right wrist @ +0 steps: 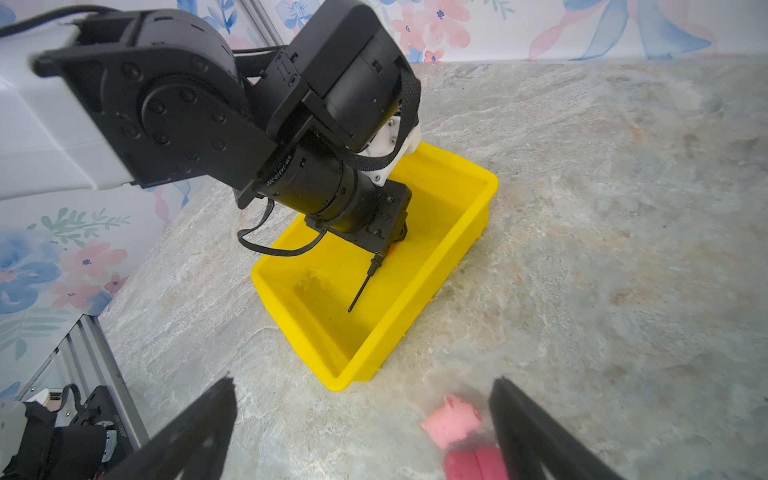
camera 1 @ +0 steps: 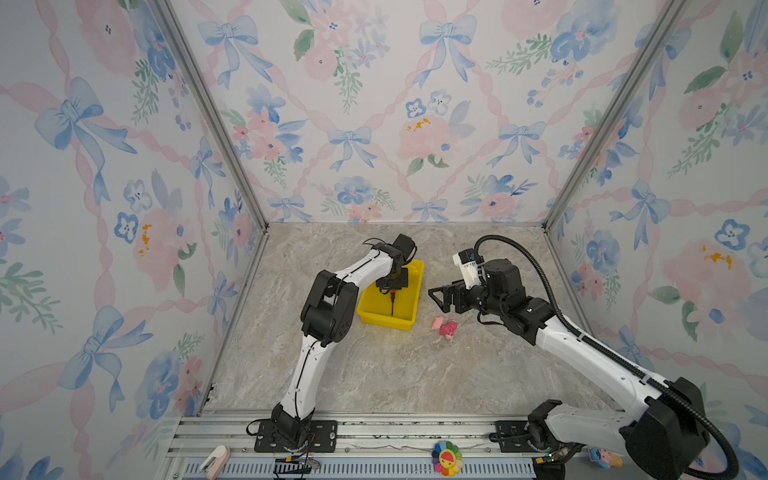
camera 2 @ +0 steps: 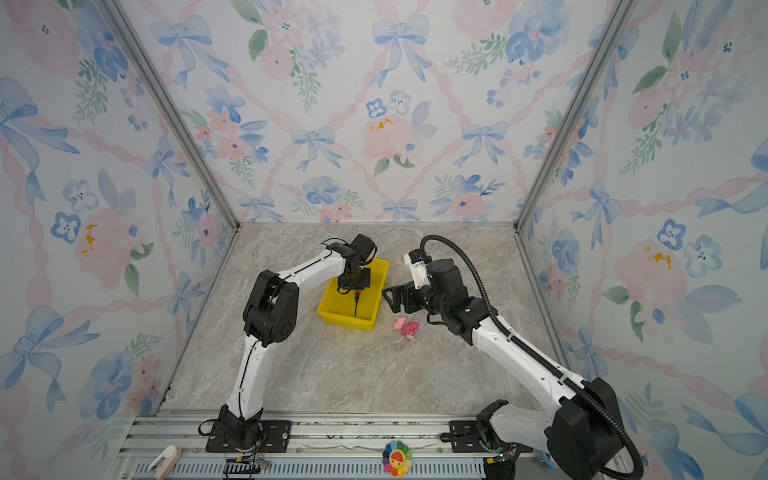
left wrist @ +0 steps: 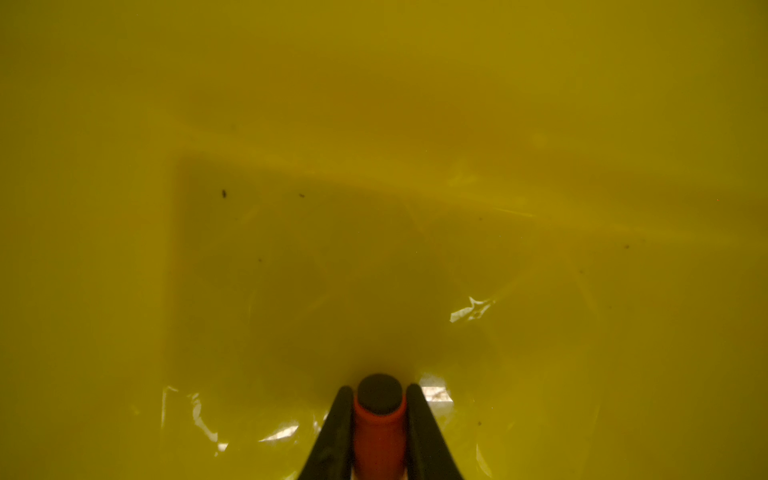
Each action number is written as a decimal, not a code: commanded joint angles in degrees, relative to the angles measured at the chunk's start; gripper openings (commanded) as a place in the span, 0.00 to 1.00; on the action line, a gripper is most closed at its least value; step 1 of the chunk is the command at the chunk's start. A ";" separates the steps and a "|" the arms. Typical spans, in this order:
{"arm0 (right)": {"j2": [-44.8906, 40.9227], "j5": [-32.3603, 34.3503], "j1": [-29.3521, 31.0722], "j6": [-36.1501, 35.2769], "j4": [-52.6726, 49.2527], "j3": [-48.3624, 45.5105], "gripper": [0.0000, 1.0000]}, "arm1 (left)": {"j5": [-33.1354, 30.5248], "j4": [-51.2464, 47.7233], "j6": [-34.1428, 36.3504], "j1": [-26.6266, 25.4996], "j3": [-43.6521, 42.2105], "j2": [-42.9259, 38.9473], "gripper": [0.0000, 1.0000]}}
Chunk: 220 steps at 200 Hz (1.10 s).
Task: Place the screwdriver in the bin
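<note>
The screwdriver (left wrist: 379,424) is seen in the left wrist view end-on, w/ its red-orange handle and dark end cap lying between the two black fingers (left wrist: 336,432) of the left gripper (left wrist: 379,415). The fingers sit right against the handle on both sides; whether it is gripped or already let go cannot be told. The rest of that view is filled by the yellow floor of the bin (left wrist: 374,166).

In both top views the left gripper (camera 1: 392,286) (camera 2: 354,283) is lowered into the bin (camera 1: 376,316) (camera 2: 332,313), approx. at its middle, and the thin dark shaft of the screwdriver (camera 1: 392,305) (camera 2: 355,305) is seen pointing out below it, inside the walls. In the right wrist view the shaft (right wrist: 360,289) is tilted, its tip down near the bin (right wrist: 457,257) floor; contact of the tip w/ the floor can't be confirmed.

The right gripper (camera 1: 436,295) (camera 2: 388,293) is held just right of the bin, apart from it, above the marble-patterned tabletop (camera 1: 415,374). Its jaws are spread wide w/ nothing between them, as shown by the two fingers (right wrist: 195,432) in the right wrist view.

A pink pig toy (camera 1: 444,326) (camera 2: 406,327) (right wrist: 453,419) lies on the tabletop near the bin's front right corner, not touching it.
</note>
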 commanded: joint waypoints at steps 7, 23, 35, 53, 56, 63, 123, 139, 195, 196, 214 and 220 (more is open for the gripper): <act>-2.34 -0.37 -0.79 -0.58 -0.47 1.10 0.97 | 0.25 -0.71 -0.77 -0.47 1.00 1.13 0.31; -3.01 -0.28 -0.90 -0.59 -0.48 0.89 0.97 | 0.17 -0.73 -0.78 -0.48 1.26 0.57 0.34; -3.63 -0.22 -1.06 -0.48 -0.20 0.59 0.97 | 0.26 -0.69 -0.80 -0.49 1.36 0.17 0.37; -4.18 -0.02 -1.32 -0.13 0.11 0.31 0.97 | 0.47 -0.79 -0.91 -0.49 1.81 -0.87 0.47; -4.27 -0.02 -1.32 -0.12 0.13 0.31 0.97 | 0.46 -0.80 -0.93 -0.49 1.76 -1.15 0.51; -4.32 0.00 -1.43 -0.12 0.07 0.38 0.97 | 0.48 -0.77 -1.00 -0.49 1.99 -1.88 0.58; -5.80 3.51 -1.74 -0.71 -2.28 0.99 0.97 | 0.53 -0.78 -0.52 -0.57 -0.40 -11.44 0.93; -6.73 7.01 -1.84 -1.43 -4.24 1.29 0.97 | -1.07 -0.71 0.52 -1.27 -2.53 -14.91 0.97; -14.11 9.44 -11.10 -0.38 -6.18 -2.69 0.97 | -12.57 2.09 6.00 -4.86 -14.12 -28.21 0.97; -14.30 9.24 -11.41 -0.29 -6.13 -2.82 0.97 | -12.72 2.27 6.10 -4.87 -14.49 -28.50 0.98; -17.67 9.60 -15.89 0.96 -6.96 -5.40 0.97 | -14.98 6.77 7.99 -5.24 -21.04 -33.89 0.97; -18.52 9.98 -17.36 1.10 -7.82 -6.05 0.97 | -15.48 8.22 8.35 -5.30 -23.24 -35.78 0.98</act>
